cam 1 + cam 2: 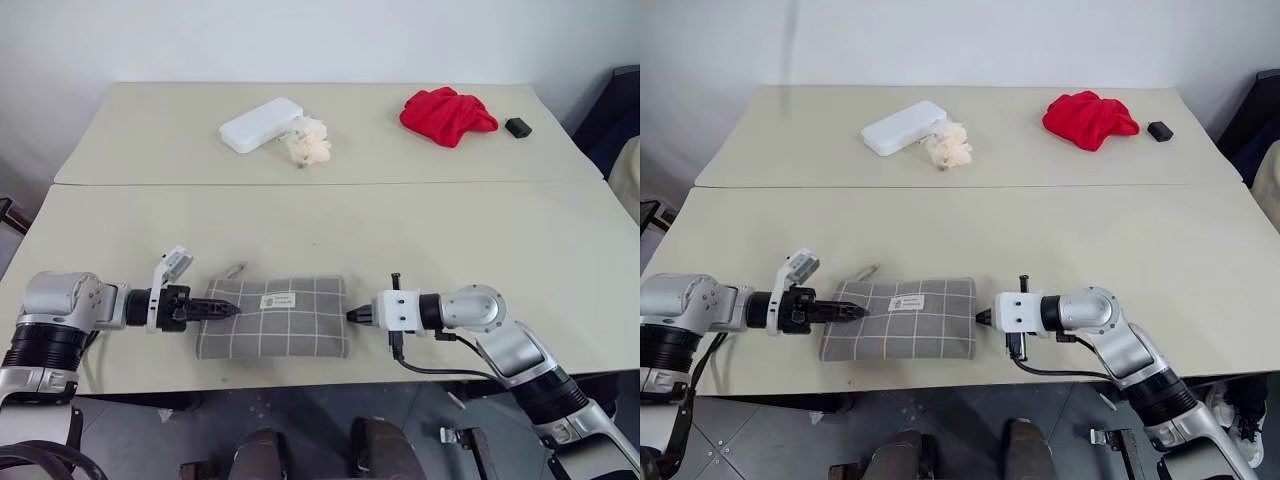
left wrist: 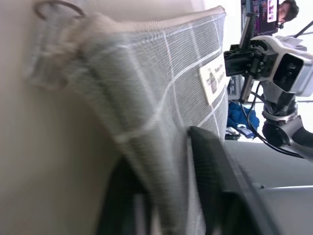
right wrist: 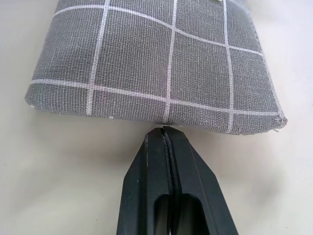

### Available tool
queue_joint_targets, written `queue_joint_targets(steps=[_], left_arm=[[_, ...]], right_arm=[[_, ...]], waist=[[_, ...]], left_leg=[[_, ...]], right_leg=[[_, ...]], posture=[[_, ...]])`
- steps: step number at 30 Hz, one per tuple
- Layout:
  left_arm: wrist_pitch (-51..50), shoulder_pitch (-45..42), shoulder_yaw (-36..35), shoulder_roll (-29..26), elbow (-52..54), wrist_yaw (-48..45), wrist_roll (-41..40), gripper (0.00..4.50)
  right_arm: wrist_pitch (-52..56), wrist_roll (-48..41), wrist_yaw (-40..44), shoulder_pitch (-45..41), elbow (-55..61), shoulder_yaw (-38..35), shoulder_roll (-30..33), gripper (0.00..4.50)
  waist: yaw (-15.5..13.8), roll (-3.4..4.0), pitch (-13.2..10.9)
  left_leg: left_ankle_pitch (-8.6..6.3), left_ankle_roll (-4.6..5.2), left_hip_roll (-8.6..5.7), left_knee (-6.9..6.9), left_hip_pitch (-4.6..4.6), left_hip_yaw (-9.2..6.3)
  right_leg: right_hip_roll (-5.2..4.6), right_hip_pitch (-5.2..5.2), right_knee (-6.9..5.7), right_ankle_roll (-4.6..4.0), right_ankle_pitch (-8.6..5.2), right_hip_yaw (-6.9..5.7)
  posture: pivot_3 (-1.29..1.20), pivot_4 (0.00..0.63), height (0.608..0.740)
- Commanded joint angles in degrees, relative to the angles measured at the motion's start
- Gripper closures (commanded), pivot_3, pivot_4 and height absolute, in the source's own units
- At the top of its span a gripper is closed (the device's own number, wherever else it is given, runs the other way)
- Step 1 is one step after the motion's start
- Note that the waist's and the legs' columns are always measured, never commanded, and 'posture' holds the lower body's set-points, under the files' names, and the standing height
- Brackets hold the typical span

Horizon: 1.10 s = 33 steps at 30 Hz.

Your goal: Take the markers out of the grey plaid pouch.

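I see the grey plaid pouch (image 1: 275,317) flat at the surface's (image 1: 480,230) six o'clock edge; my left tool (image 1: 228,309) pinches its fabric, my right tool (image 1: 351,315) pressed together at its end.

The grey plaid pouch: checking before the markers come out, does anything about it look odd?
Nothing is damaged or spilled. The grey plaid pouch lies flat near the table's front edge, the left gripper shut on one end, the right gripper shut at the other.

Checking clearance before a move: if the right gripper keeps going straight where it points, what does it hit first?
The grey plaid pouch: the shut right gripper points at its near edge, seemingly touching already.
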<state>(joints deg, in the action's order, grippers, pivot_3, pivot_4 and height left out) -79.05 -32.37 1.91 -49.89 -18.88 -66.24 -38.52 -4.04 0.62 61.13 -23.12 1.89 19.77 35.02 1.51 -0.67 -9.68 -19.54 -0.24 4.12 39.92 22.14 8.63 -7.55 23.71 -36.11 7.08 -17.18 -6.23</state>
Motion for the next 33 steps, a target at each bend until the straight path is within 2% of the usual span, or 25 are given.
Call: queue_joint_targets(steps=[1,7,8,10,13,15,18,20,22,25,28,33], left_arm=[[-0.31,-0.74,-2.82,0.17,-0.26,0.06,-1.37,4.49],[-2.86,0.45,-5.45,0.86,3.74,-1.46,-5.56,4.49],[-1.83,0.72,-6.71,1.37,4.65,-1.42,-6.23,4.49],[3.4,0.25,-11.97,3.96,4.83,1.47,-6.46,4.49],[20.17,1.16,-17.99,8.23,7.75,4.08,-3.61,4.5],[30.75,2.12,-19.45,10.53,9.75,4.2,-1.3,4.5],[47.0,4.75,-16.86,12.59,12.82,1.97,4.64,4.5],[64.1,6.0,-13.38,14.96,12.43,3.02,12.77,4.5],[77.79,6.35,-10.71,16.56,10.37,4.6,19.54,4.5],[97.3,5.39,-6.54,18.38,5.72,10.96,31.01,4.5],[108.51,3.78,-3.3,19.66,1.79,16.17,38.15,4.5],[119.73,2.17,0.14,20.61,-2.06,23.21,45.52,4.5]], right_arm=[[-1.01,0.38,0.04,0.43,-0.28,-0.67,0.82,4.5],[4.15,-5.07,0.62,1.46,3.28,-4.49,1.49,4.5],[6.98,-7.75,0.47,1.92,5.13,-6.24,1.44,4.5],[18.75,-19.2,1.88,3.59,12.22,-11.53,2.87,4.5],[33.35,-33.92,2.77,5.77,19.63,-19.64,7.08,3.94],[40.47,-40.58,3.11,6.81,22.25,-23.36,10.45,3.3],[50.29,-51.38,-0.4,5.29,22.68,-28.93,11.92,2.29],[58.28,-59.7,-3.54,1.52,21.23,-31.14,12.76,1.68],[61.85,-62.2,-7.28,-1.8,20.32,-31.12,12.0,0.95],[66.35,-63.24,-17.24,-9.16,17.71,-28.98,7.06,0.02],[70.37,-64.62,-23.53,-15.22,16.32,-27.33,2.86,0.02],[74.14,-63.48,-31.8,-22.84,13.12,-25.09,-3.44,0.02]], waist=[[-0.01,0.0,0.0],[-0.12,0.0,0.0],[-0.16,0.0,-0.01],[-0.36,0.06,-0.06],[-0.65,0.05,-0.07],[-1.17,-0.01,-0.04],[-1.28,-0.02,-0.03],[-1.44,0.01,-0.05],[-1.52,-0.01,-0.04],[-1.54,-0.05,-0.02],[-1.7,-0.04,-0.01],[-1.45,-0.04,-0.01]], left_leg=[[0.0,0.0,0.0,0.0,0.0,0.0],[0.0,0.0,0.0,0.01,0.01,-0.01],[0.0,0.0,0.0,0.01,0.02,-0.02],[0.0,0.0,0.0,0.02,0.04,-0.03],[0.0,0.0,0.02,0.06,0.06,-0.09],[0.0,0.01,0.01,0.08,0.05,-0.13],[-0.02,0.03,0.02,0.05,0.04,-0.07],[-0.03,0.04,0.0,0.04,0.03,-0.03],[-0.04,0.06,0.0,0.06,0.04,-0.02],[-0.05,0.09,0.0,0.08,0.04,-0.03],[-0.06,0.11,-0.02,0.08,0.06,-0.03],[-0.1,0.19,-0.04,0.08,0.27,0.02]], right_leg=[[0.0,0.0,0.0,0.0,0.0,0.0],[0.0,0.0,0.0,0.0,0.0,0.0],[-0.01,0.0,0.0,0.0,0.0,0.0],[-0.02,0.0,0.0,0.0,0.0,0.0],[-0.01,0.0,-0.03,0.0,0.0,-0.02],[-0.02,-0.04,0.0,0.0,0.0,-0.04],[-0.02,-0.04,0.08,-0.01,0.01,-0.04],[-0.04,-0.03,0.07,-0.01,0.01,-0.02],[-0.06,-0.02,0.07,-0.01,0.01,-0.02],[-0.11,-0.02,0.09,-0.02,0.02,-0.03],[-0.15,0.0,0.05,0.0,0.03,-0.05],[-0.15,0.17,0.06,0.06,0.07,-0.08]], posture=[[0.0,0.15,0.74],[0.0,0.15,0.74],[0.0,0.15,0.74],[0.0,0.15,0.74],[0.0,0.15,0.74],[0.0,0.15,0.74],[0.0,0.15,0.74],[0.0,0.15,0.74],[0.0,0.15,0.74],[0.0,0.15,0.74],[0.0,0.15,0.74],[0.0,0.15,0.74]])
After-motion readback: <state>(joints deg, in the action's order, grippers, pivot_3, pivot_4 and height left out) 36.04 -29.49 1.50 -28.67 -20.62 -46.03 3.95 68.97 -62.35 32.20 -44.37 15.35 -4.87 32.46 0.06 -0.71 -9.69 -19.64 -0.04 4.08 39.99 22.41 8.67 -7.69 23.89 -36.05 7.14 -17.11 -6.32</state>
